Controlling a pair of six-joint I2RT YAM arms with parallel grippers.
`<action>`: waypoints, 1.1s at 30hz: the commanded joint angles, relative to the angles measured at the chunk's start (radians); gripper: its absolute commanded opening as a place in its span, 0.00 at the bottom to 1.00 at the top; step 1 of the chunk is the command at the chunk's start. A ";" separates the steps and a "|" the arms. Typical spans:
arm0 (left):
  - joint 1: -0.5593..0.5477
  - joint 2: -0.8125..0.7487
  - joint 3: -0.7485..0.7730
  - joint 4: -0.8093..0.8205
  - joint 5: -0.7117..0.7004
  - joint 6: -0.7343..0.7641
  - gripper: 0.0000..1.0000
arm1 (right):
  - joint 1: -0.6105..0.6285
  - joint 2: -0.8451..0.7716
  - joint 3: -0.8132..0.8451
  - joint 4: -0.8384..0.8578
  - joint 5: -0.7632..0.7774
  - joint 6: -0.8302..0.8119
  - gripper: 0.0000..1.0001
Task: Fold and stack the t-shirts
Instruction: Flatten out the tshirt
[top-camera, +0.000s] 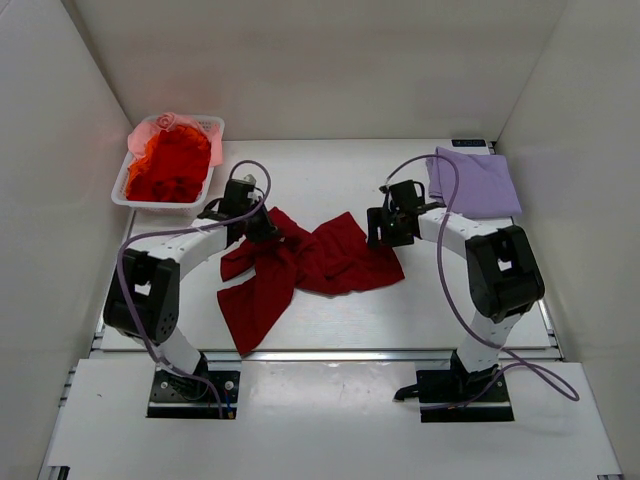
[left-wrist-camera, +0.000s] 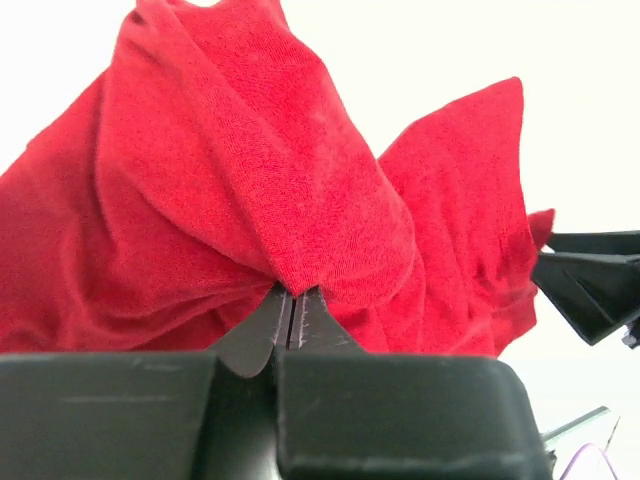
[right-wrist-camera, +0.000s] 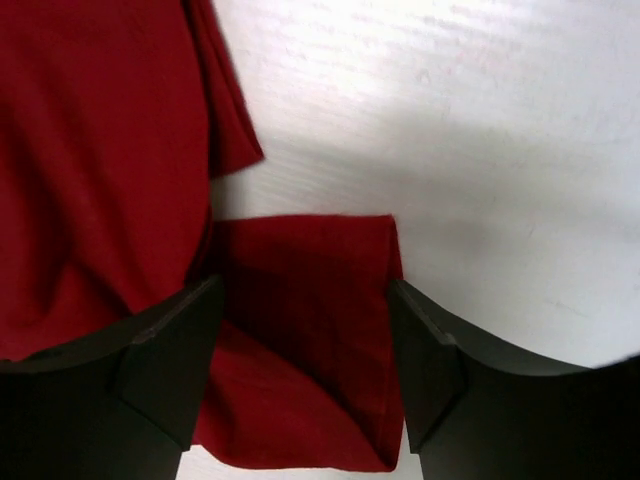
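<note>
While spreading cloth over the white table (top-camera: 330, 175), judged to be at the lay-flat stage, ahead of any fold.

Found crumpled and twisted at mid-table, between both arms: large dark red t-shirt (top-camera: 300, 265), bunched at its centre, with one lobe trailing near-left and another spread to the right. Found flat and folded at far right, well apart: pale lavender t-shirt (top-camera: 475, 182). Found heaped in the white basket (top-camera: 218, 135) at far left: orange-red t-shirt (top-camera: 170, 170), with pink t-shirt (top-camera: 165, 122) at the far rim. Neither in hand at present.

At the left gripper (left-wrist-camera: 290, 308): fingers pressed together, pinching a fold at the far-left part of the dark red t-shirt, with cloth draped up and over the tips in the wrist view. At the right gripper (right-wrist-camera: 305, 300): fingers parted, straddling a doubled flap at the shirt's right edge. Unable to tell whether touching or just above.

Recommended for the step:
- Close the right fingers on the flap's edge only, not on layers beneath.
- Draw both grips apart, left and right, low over the table, until free of the twist at centre.
- Check for a sleeve trapped underneath before letting go.
- Avoid lifting high; likely to slump back into a heap.
- Avoid dragging toward the lavender t-shirt.
</note>
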 joint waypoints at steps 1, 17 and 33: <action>0.019 -0.094 -0.035 -0.016 0.021 0.016 0.00 | -0.031 -0.045 0.025 0.091 -0.070 -0.028 0.64; 0.114 -0.218 -0.110 -0.032 0.072 0.039 0.00 | 0.034 0.398 0.551 -0.059 -0.196 -0.103 0.67; 0.240 -0.372 0.150 -0.145 0.067 0.049 0.00 | 0.121 0.126 0.704 -0.278 0.096 -0.143 0.00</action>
